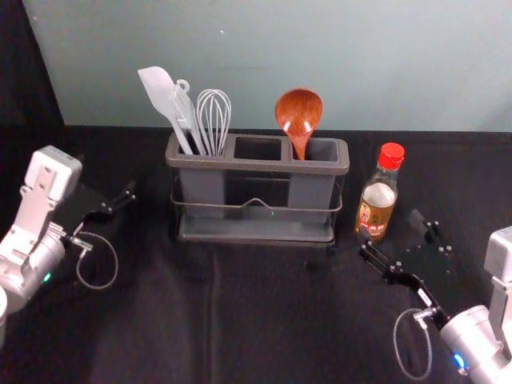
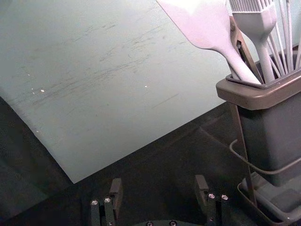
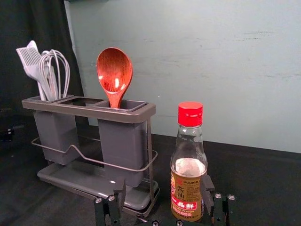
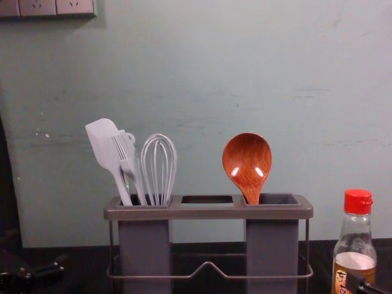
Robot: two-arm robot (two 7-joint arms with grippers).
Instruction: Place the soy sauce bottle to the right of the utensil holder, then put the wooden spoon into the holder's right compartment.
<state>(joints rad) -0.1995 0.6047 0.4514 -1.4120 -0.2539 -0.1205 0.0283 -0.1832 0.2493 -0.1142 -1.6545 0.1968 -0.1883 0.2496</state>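
"What does the head view show?"

"A bottle (image 1: 378, 204) stands upright just to the right of the holder (image 1: 256, 166), and a spoon (image 1: 299, 114) rests bowl-up in the right compartment (image 1: 324, 150). The right claw (image 1: 390, 226) reaches in by the bottle; the left claw (image 1: 117, 200) idles off the holder's left end."

"And the left wrist view?"

"The left claw's fingers stand well apart, nothing between them, well away from the spatula (image 2: 207, 23) and brush (image 2: 257, 21). It has no call to move."

"The right wrist view?"

"The right claw is spread wide and grips nothing. One finger (image 3: 206, 186) overlaps the bottle's edge; whether they touch, I cannot tell. With both placings apparently done, the job at hand looks like a clean exit: keep the fingers spread, ease straight back along their own line, and leave the wrist unturned, or that finger could tip the bottle."

"Last, the chest view?"

"The spoon leans inside its compartment, its bowl well above the rim, and the bottle stands apart from the holder, a dark fingertip in front of its lower part. Draw that tip clear of the glass before any sideways swing, and steer wide of the spoon"
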